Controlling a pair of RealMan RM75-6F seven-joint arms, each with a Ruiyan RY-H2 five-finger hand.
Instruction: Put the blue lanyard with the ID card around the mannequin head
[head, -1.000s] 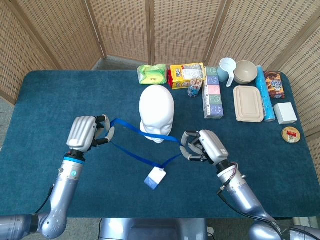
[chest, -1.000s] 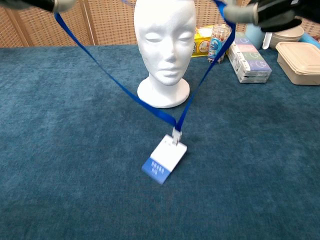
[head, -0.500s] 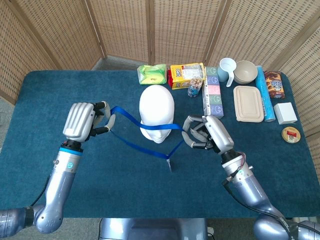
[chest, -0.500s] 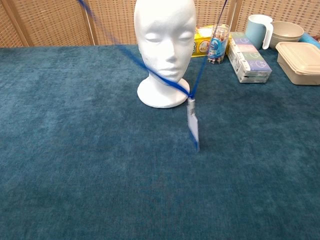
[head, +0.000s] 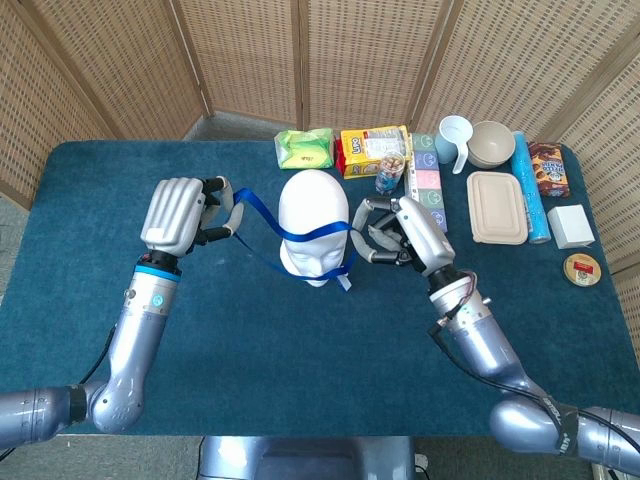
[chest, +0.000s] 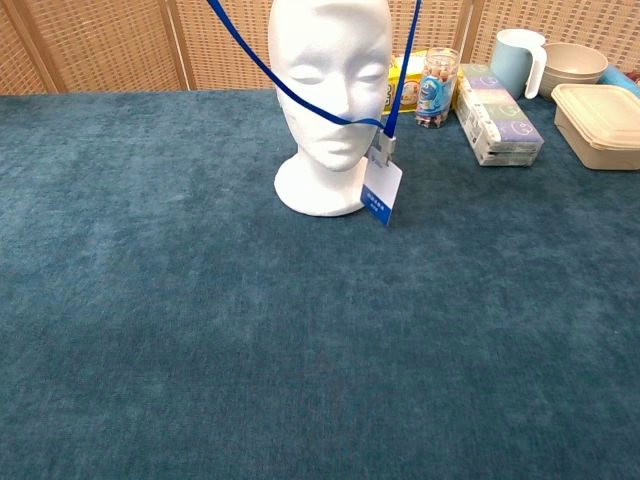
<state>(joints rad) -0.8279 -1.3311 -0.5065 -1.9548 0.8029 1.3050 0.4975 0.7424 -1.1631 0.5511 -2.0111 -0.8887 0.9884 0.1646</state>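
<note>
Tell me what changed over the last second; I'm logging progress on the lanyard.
Both hands, left hand and right hand, rose and moved toward the mannequin head, carrying the blue lanyard with them. The ID card lifted off the table and now hangs by the chin. Both hands kept their hold; the head and the items behind it stayed put.

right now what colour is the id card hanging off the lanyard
White with a blue band along its lower edge; the ID card shows best in the chest view.
</note>
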